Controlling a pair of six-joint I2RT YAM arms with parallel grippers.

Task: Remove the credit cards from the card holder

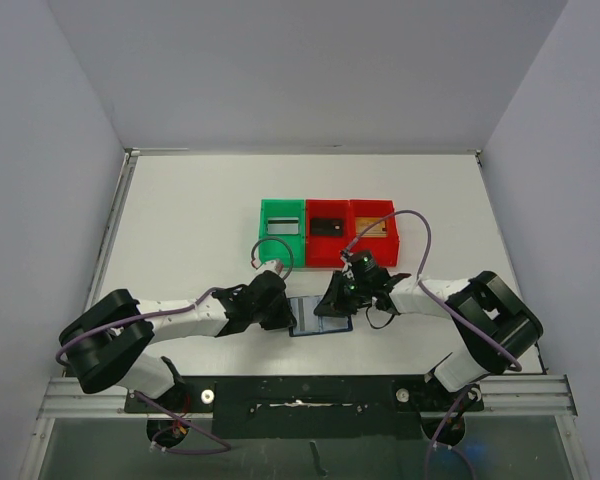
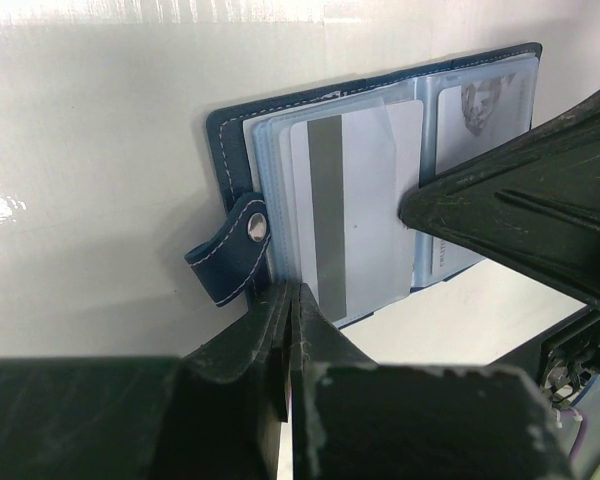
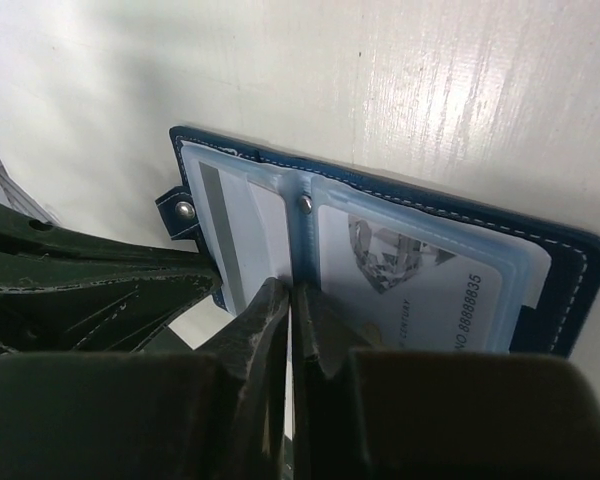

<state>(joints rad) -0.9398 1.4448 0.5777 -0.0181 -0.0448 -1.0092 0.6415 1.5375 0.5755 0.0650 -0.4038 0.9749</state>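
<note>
Left fingers and right fingers pinch shut on the open card holder — three credit cards in bins, two left inside.

Top external: high, behind arm bases, looking steeply down; takes in whole white surface and side walls.
Left wrist: very near, low over surface, left gripper across bottom of view, facing open card holder.
Right wrist: equally near, right gripper at bottom of view, facing same card holder.
Shared: card holder in all three; each wrist view catches other arm's gripper.
</note>
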